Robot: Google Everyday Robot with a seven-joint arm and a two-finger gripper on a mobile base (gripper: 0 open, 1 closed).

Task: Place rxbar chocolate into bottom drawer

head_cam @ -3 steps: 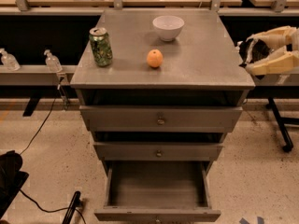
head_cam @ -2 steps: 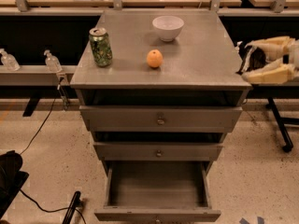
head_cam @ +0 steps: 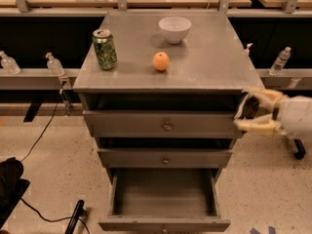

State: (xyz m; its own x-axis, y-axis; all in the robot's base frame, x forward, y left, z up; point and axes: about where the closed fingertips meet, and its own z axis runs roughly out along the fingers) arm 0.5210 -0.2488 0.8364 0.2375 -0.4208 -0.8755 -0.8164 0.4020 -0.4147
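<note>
My gripper (head_cam: 247, 110) is at the right side of the grey cabinet, level with the top drawer front. Its two pale fingers (head_cam: 261, 95) are closed on a small dark flat bar, the rxbar chocolate (head_cam: 250, 108), seen end-on between them. The bottom drawer (head_cam: 165, 224) is pulled out and open, low in the view, and its deep box shows nothing inside. The gripper is up and to the right of that drawer.
On the cabinet top (head_cam: 209, 62) stand a green can (head_cam: 105, 49), an orange (head_cam: 161, 61) and a white bowl (head_cam: 175, 29). The top drawer (head_cam: 165, 125) and middle drawer (head_cam: 165, 158) sit slightly out. Bottles (head_cam: 281, 60) stand on side ledges. A cable and black objects lie on the floor at left.
My gripper has moved down and to the left with the bar, from beside the cabinet top's right edge to the level of the top drawer front.
</note>
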